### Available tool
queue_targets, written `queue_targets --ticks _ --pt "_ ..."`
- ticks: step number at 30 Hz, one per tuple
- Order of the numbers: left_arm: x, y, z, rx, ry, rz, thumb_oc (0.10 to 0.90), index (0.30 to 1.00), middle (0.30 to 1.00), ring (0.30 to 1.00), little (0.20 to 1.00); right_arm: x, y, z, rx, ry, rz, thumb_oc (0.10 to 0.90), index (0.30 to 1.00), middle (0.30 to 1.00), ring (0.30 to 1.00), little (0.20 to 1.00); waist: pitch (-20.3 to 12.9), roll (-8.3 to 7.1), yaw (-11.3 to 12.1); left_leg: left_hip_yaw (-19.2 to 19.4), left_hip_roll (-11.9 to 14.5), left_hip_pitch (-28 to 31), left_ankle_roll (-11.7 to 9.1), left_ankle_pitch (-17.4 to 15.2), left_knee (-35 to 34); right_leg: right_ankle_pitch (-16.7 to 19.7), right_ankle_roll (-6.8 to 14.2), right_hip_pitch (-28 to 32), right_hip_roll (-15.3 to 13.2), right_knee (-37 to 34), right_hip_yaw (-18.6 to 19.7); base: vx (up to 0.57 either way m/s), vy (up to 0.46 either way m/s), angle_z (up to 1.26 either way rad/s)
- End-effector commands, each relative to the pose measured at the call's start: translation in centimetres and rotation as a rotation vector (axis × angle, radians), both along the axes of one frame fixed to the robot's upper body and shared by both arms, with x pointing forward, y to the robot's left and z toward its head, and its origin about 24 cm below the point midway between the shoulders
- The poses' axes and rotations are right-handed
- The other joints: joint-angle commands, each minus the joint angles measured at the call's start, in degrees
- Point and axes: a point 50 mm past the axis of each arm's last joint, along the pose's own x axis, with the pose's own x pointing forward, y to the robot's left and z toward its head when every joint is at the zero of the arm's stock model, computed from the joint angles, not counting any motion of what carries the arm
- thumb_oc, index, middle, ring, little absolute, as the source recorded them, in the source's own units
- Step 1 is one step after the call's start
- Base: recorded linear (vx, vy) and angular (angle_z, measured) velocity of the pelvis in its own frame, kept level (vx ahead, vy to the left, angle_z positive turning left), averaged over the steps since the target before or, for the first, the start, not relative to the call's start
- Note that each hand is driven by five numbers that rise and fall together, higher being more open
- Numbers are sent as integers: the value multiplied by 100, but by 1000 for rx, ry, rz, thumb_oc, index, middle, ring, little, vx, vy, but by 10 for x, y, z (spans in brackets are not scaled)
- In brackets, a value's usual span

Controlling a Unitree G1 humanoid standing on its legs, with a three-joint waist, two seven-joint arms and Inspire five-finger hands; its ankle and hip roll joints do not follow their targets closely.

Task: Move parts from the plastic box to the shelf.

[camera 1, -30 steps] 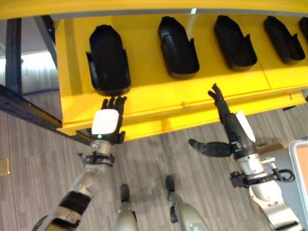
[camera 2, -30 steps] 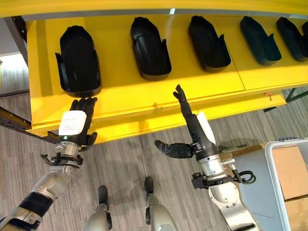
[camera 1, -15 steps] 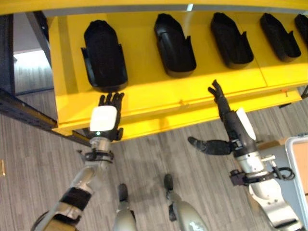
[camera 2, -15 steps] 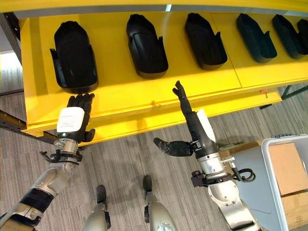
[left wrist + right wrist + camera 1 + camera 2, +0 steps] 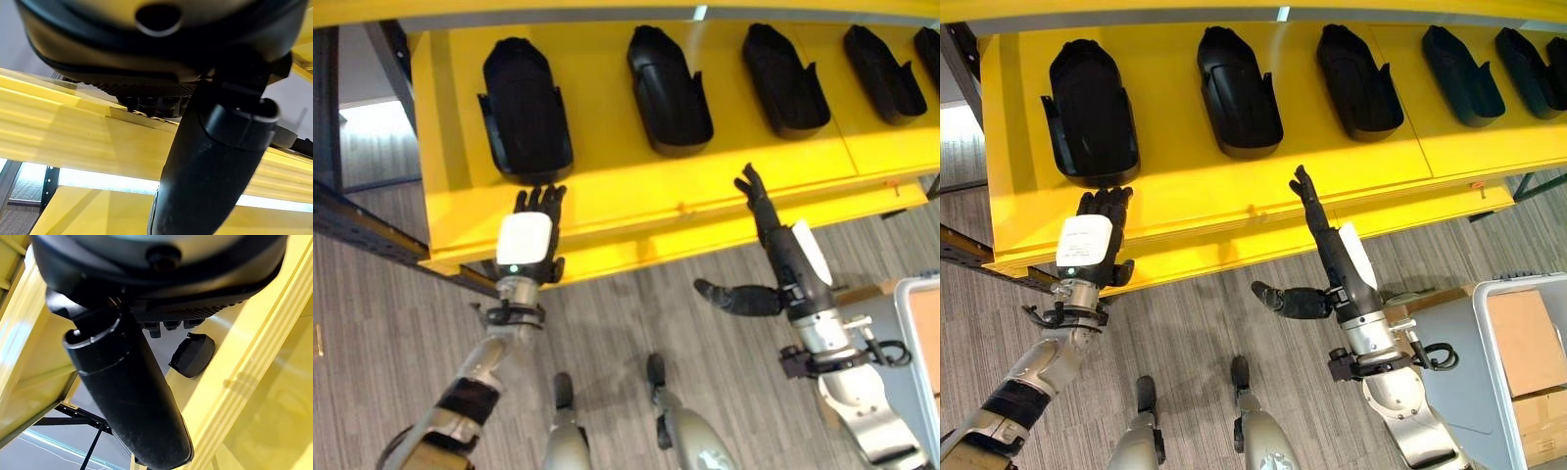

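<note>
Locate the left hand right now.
In the right eye view the left hand is at lower left, open over the yellow shelf's front edge, just below the leftmost black part.

The plastic box (image 5: 1528, 372) at 4 o'clock is cut off by the picture's edge. The black part (image 5: 1532, 72) at 2 o'clock on the yellow shelf (image 5: 1263, 206) is cropped too. The shelf's upper level is cut off.

Silver-grey arms, dark hands: left hand (image 5: 530, 238) white back cover; right hand (image 5: 1332, 257) white side cover.
</note>
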Motion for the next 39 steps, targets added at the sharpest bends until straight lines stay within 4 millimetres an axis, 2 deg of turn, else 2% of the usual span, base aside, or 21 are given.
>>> queue_targets --ticks 1,16,39 --pt "19 -9 35 -17 -160 -21 900 1000 1000 1000 1000 -8 3 45 63 -261 63 900 1000 1000 1000 1000 -266 73 -128 16 -139 -336 368 -407 779 -1157 149 -226 -122 1322 -34 0 0 0" --pt "20 -8 32 -25 -153 -10 900 1000 1000 1000 1000 -9 2 44 54 -261 57 900 1000 1000 1000 1000 -309 95 -161 62 -167 -381 386 -453 845 -1126 171 -250 -142 1279 26 3 3 -1" --pt "21 4 38 -35 -172 34 900 1000 1000 1000 1000 -7 5 45 50 -262 78 900 1000 1000 1000 1000 -289 29 -162 106 -202 -525 433 -518 989 -1015 198 -304 -168 1198 121 0 0 0"
